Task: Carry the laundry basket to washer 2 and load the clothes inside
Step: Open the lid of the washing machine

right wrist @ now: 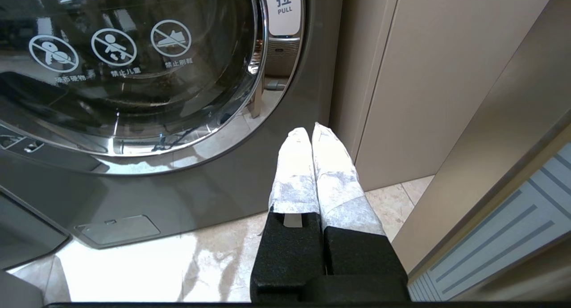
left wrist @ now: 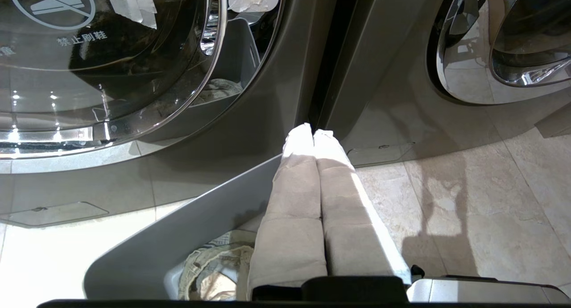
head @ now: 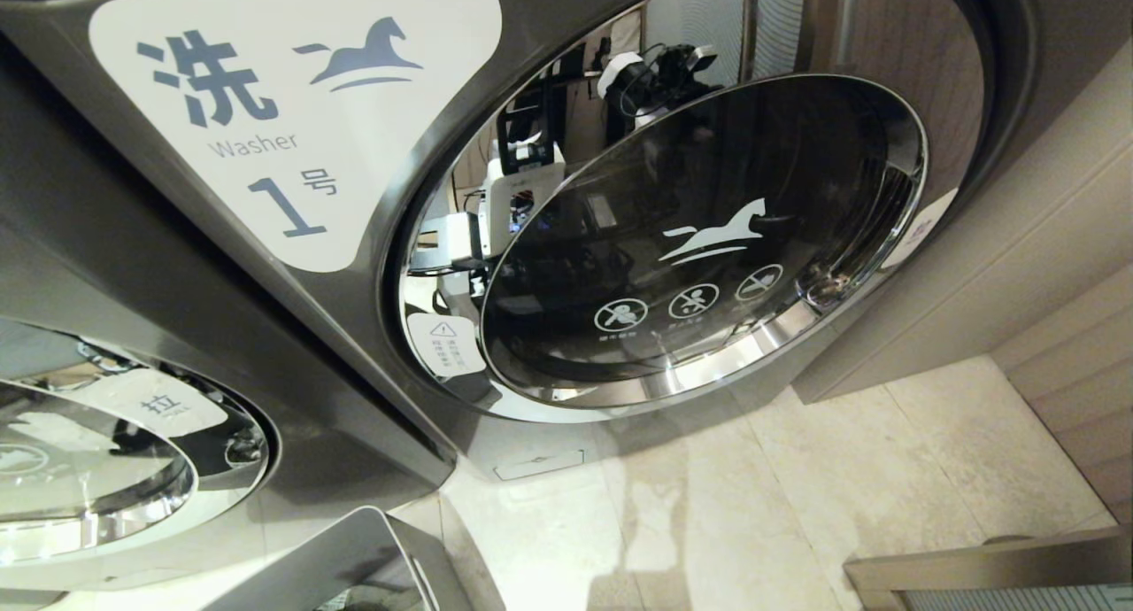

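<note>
While your head camera is facing the dark grey front-load washer labelled "1" [head: 292, 124], washer 2 [left wrist: 111, 76], its like with the chrome-ringed glass door, is standing to its left. Your left end effector [left wrist: 312, 134] is hanging, fingers pressed together, over the grey plastic laundry basket [left wrist: 187, 236] holding the faded grey-green clothes [left wrist: 214, 272]. Your right end effector [right wrist: 312, 131] is hanging pressed together too, empty, near washer 1.

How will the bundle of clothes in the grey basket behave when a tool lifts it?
Probably floppy: the clothes lie crumpled in soft folds inside the laundry basket, so they should sag and drape from any pinch. The thick seamed band suggests denim-like cloth, likely fairly heavy for its bulk. Trailing ends may catch on the basket's wall.
</note>
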`<state>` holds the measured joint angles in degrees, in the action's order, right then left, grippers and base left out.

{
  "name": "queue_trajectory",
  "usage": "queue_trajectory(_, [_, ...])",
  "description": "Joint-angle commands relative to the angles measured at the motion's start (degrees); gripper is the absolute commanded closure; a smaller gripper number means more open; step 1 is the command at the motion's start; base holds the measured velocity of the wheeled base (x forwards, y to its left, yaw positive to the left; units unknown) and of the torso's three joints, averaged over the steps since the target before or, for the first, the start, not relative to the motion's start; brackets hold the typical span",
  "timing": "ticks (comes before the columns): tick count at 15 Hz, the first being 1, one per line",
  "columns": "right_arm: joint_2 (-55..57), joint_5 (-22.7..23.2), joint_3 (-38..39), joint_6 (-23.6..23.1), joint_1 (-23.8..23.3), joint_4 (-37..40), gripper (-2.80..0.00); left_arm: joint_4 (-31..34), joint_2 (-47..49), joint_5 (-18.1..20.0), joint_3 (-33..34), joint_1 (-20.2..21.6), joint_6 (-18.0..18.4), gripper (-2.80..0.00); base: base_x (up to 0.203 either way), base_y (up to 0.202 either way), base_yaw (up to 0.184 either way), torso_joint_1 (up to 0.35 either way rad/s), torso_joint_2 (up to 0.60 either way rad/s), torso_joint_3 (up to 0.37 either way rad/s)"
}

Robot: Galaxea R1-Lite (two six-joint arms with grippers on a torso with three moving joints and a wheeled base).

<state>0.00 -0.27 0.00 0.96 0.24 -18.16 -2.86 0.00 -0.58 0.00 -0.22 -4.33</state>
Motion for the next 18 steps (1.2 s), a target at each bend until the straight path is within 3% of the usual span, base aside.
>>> queue_trajectory(1, [0.1,0.0,2.3,0.0,0.0,-0.1,0.00,0.0,-0.1,0.0,0.0,0.0,-0.1,0.00,0.000,0.000,0.000,0.000,0.00,0.000])
queue_trajectory(14, [0.1,0.0,2.3,0.0,0.0,-0.1,0.00,0.0,-0.1,0.0,0.0,0.0,-0.1,0.00,-0.172,0.000,0.001,0.002,0.00,0.003])
queue_trajectory(18, [0.1,0.0,2.3,0.0,0.0,-0.1,0.00,0.1,-0.1,0.0,0.0,0.0,-2.5,0.00,-0.014,0.000,0.001,-0.001,0.00,0.002])
